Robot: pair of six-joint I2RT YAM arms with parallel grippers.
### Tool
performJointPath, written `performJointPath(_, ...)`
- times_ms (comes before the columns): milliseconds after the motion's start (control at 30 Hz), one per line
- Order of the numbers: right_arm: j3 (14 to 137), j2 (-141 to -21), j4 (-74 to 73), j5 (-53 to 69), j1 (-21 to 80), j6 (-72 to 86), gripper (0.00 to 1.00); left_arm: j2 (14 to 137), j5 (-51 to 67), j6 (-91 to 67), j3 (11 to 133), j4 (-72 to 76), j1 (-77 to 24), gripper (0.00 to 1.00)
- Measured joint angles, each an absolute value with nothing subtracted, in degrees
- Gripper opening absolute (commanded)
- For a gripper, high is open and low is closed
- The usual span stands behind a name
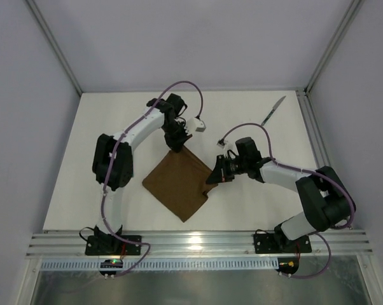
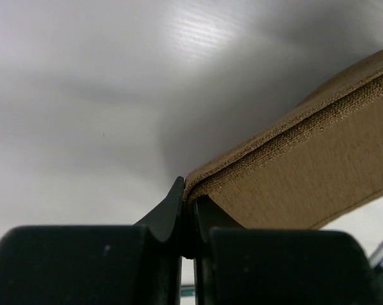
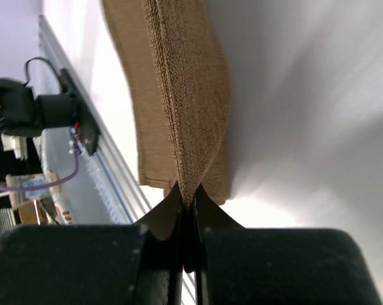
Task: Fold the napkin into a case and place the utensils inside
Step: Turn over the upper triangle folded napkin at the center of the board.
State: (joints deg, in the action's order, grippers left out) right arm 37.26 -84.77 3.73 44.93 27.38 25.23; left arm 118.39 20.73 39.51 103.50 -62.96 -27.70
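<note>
Brown cloth is lying as a diamond in the middle of the table [image 1: 96,133], and you are working the folding step. The napkin [image 1: 179,184] is showing at least 2 layers along its edge in both wrist views. So it is looking already doubled over, but not yet narrowed into a case.

Your left gripper [image 1: 177,145] is pinching the napkin's far corner, its fingers pressed together on the cloth edge. Your right gripper [image 1: 213,176] is pinching the right-hand corner the same way. The knife [image 1: 273,109] is lying well apart at the far right of the table, untouched. I am not seeing the fork in any view.

As I am judging it, the next move is calling for both pinched corners to be laid down where they are and let go. You are wanting the held edge taut so the layers are landing square, and releasing only once the cloth is lying flat. Uneven travel between the 2 arms is risking a skewed fold.

No brand, label or readable writing is showing anywhere.
</note>
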Motion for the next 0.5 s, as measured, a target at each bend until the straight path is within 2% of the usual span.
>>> performJointPath(267,42.87,-91.55,-4.86,40.32,22.26,20.86,0.04,130.21,17.93,38.96,111.39,-57.49,-30.11,0.06)
performJointPath(333,44.42,-93.17,-6.63,38.98,21.19,19.90,0.04,131.55,17.06,38.87,111.63,-55.20,-30.46,0.11)
performJointPath(433,47.00,-96.53,-9.47,37.26,20.32,18.44,0.04,132.64,15.22,38.46,111.63,-52.36,-30.46,0.12)
performJointPath(500,48.60,-98.83,-10.96,36.10,19.99,17.63,0.07,133.16,14.66,37.89,111.63,-50.72,-30.35,0.16)
